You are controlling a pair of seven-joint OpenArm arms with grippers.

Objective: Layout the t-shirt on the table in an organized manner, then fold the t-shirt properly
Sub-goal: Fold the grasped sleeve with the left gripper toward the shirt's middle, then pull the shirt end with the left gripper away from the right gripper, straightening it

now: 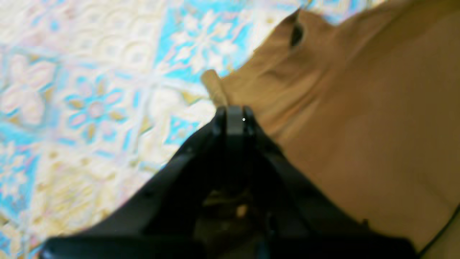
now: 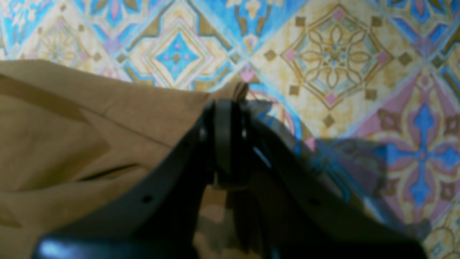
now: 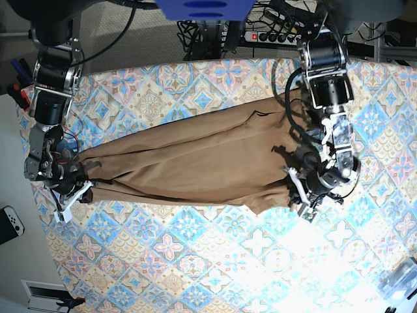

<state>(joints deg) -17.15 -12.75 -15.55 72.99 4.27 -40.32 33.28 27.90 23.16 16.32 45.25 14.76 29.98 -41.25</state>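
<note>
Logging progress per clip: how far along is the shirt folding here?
Early, still the layout stage. Done: both claws are shut on opposite ends of the shirt, left claw and right claw each pinching an edge. In hand: the shirt is pulled long between them across the table, still bunched and creased. Left: spreading it flat, then every fold.

Both wrist views are soft and blurred, most of all the black fingers (image 1: 235,118) nearest the lens. In the base view a hard white glare washes out the pastel diamond-tiled bench (image 3: 195,261) just below the left arm's fingers (image 3: 301,195). In the right wrist view a dark shadow falls to the right of the black fingers (image 2: 226,108).
</note>
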